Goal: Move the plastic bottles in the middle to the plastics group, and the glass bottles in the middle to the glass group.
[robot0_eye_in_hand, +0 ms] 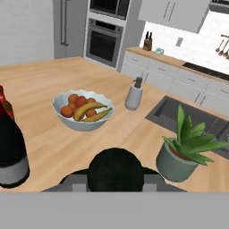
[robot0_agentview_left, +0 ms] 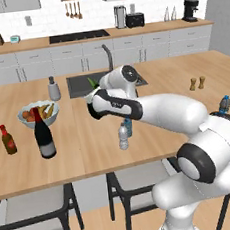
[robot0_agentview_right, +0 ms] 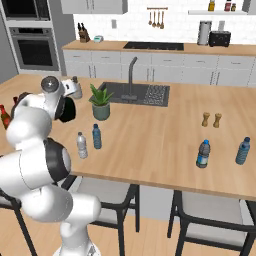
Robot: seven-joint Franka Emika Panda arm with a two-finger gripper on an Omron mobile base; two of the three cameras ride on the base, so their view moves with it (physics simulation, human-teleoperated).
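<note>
Black glass fills the bottom of your hand view: the gripper (robot0_eye_in_hand: pixel 115 179) is clenched on the squat black bottle (robot0_eye_in_hand: pixel 115 172), held above the wooden island counter (robot0_agentview_left: pixel 85 145) near the potted plant (robot0_eye_in_hand: pixel 185 150) and fruit bowl (robot0_eye_in_hand: pixel 82 109). Left of it you have the tall wine bottle (robot0_agentview_left: pixel 44 134) and red-brown sauce bottle (robot0_agentview_left: pixel 8 140). The clear plastic bottle (robot0_agentview_right: pixel 82 145) and blue-tinted bottle (robot0_agentview_right: pixel 97 137) stand together mid-counter, well apart from two blue water bottles (robot0_agentview_right: pixel 243 150) at the far right.

Fruit bowl (robot0_eye_in_hand: pixel 82 112), potted plant (robot0_eye_in_hand: pixel 185 152)
</note>
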